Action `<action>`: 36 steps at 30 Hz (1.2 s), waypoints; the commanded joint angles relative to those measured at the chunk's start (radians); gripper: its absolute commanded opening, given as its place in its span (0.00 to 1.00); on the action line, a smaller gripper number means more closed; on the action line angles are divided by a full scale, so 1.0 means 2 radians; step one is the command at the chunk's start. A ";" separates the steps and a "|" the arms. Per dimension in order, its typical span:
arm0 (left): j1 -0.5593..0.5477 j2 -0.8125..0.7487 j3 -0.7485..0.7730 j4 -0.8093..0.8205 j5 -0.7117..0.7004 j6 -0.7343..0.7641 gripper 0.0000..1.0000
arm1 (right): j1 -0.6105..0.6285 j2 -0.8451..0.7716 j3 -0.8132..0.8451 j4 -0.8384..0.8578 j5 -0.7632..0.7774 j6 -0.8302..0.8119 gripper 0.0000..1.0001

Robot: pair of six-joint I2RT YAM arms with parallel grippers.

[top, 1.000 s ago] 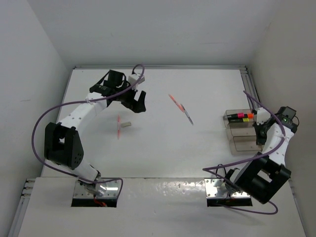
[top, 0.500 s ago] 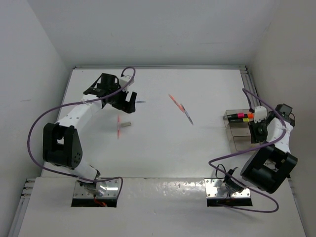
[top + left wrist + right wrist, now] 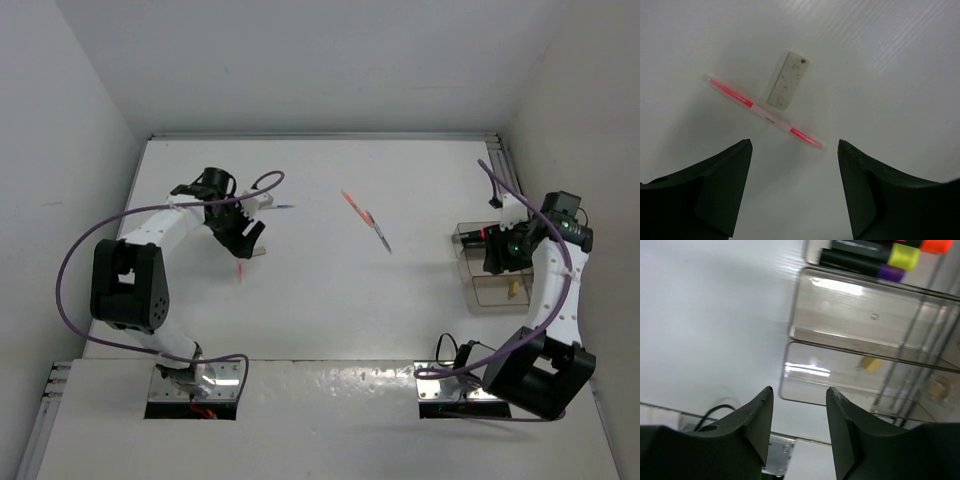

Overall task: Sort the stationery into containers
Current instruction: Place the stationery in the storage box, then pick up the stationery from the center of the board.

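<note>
A thin pink pen (image 3: pixel 765 113) lies on the white table with a grey-tan eraser block (image 3: pixel 787 80) touching its far side. My left gripper (image 3: pixel 795 146) hangs open and empty just short of them; from above it (image 3: pixel 245 232) partly covers the eraser and pen, and an end of each (image 3: pixel 241 270) shows. My right gripper (image 3: pixel 797 390) is open and empty above the clear boxes at the right (image 3: pixel 497 252). The far box (image 3: pixel 812 251) holds highlighters (image 3: pixel 890 262) with yellow, purple and orange ends. The middle box (image 3: pixel 850 315) is bare. The near box (image 3: pixel 805 385) holds a tan eraser (image 3: pixel 871 363).
A small blue pen (image 3: pixel 283 207) lies right of the left gripper. A red pen (image 3: pixel 352 203) and a dark pen (image 3: pixel 382 235) lie mid-table. The boxes (image 3: pixel 478 290) stand by the right wall. A metal base plate (image 3: pixel 777 460) lies at the table's front edge, by the right arm's base.
My left gripper has swung toward me and to the left, over the eraser and pink pen. My right gripper has lifted and moved left off the near box, where a tan eraser now shows.
</note>
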 commanded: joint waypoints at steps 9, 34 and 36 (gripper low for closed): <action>-0.001 0.055 0.003 0.042 0.013 0.102 0.70 | 0.054 -0.040 -0.010 -0.064 -0.077 0.055 0.45; -0.057 0.126 -0.020 0.120 -0.064 0.097 0.44 | 0.084 -0.063 -0.007 -0.075 -0.150 0.102 0.45; -0.060 0.120 -0.029 0.130 -0.075 0.096 0.34 | 0.085 -0.066 -0.010 -0.068 -0.163 0.113 0.45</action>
